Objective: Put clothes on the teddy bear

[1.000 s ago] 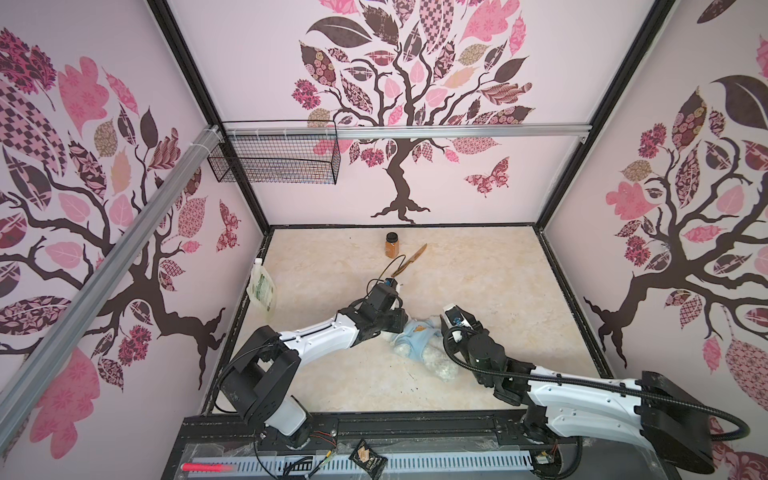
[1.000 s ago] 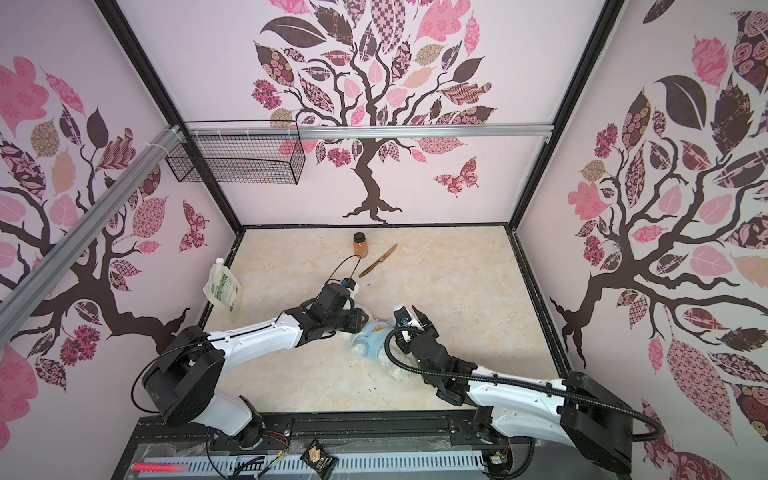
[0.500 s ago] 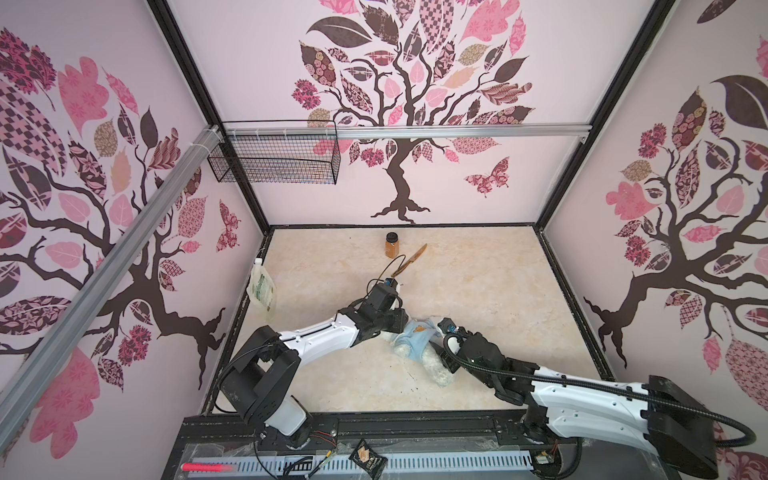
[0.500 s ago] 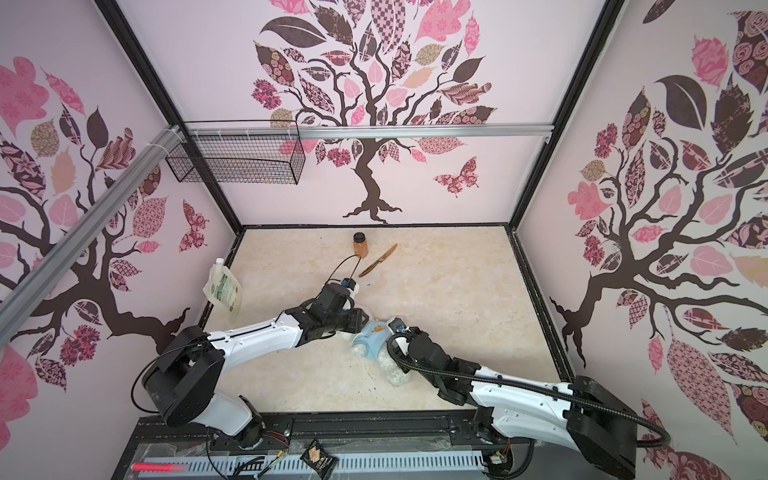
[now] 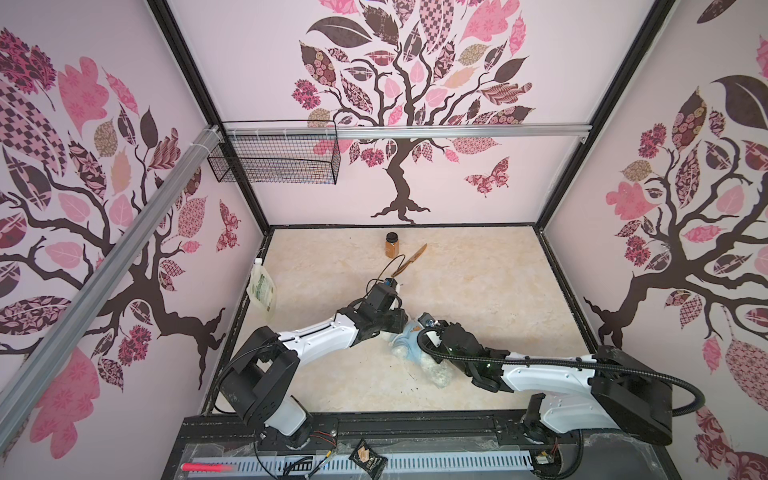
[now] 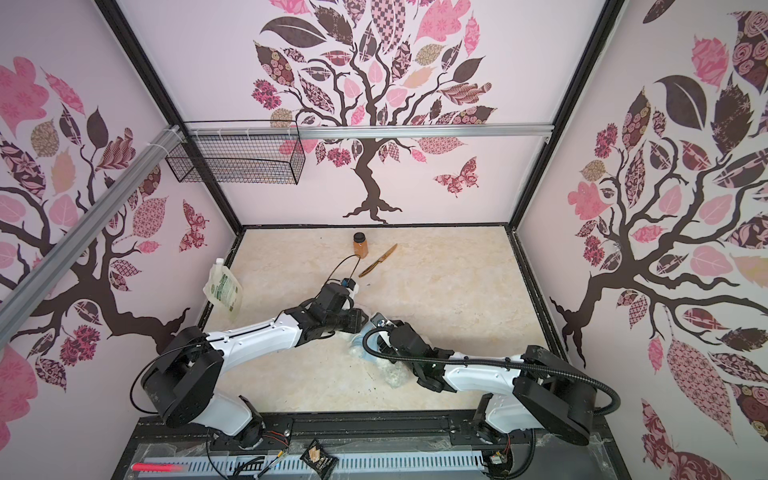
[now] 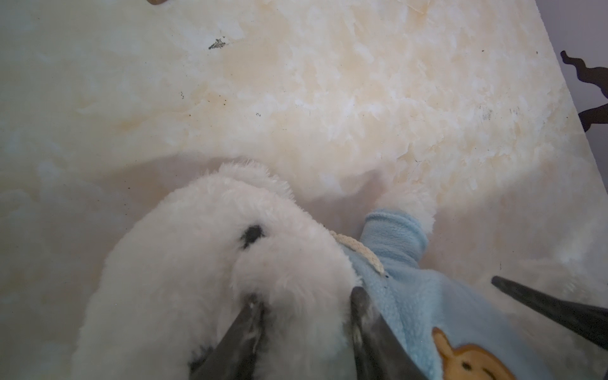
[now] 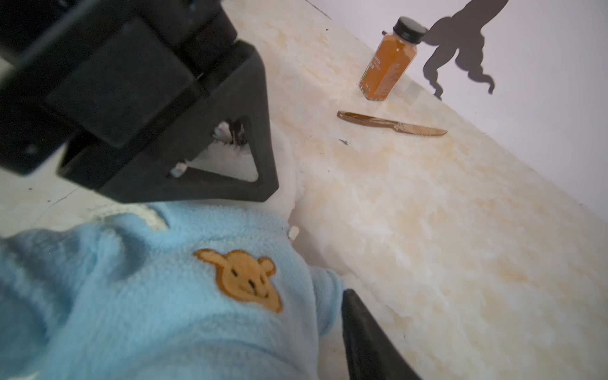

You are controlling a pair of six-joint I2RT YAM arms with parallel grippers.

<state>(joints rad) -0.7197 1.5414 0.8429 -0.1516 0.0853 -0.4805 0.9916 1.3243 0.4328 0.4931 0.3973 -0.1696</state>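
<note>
The teddy bear (image 7: 197,263) lies on the pale marbled table (image 7: 362,98), a little front of centre, between the two arms. It has the light blue shirt (image 8: 148,296) on its body, and one paw pokes out of a sleeve. The left gripper (image 7: 305,294) pinches the fluffy muzzle. The right gripper (image 5: 434,336) is down by the shirt (only one finger (image 8: 362,329) shows, so I can't tell whether it grips).
</note>
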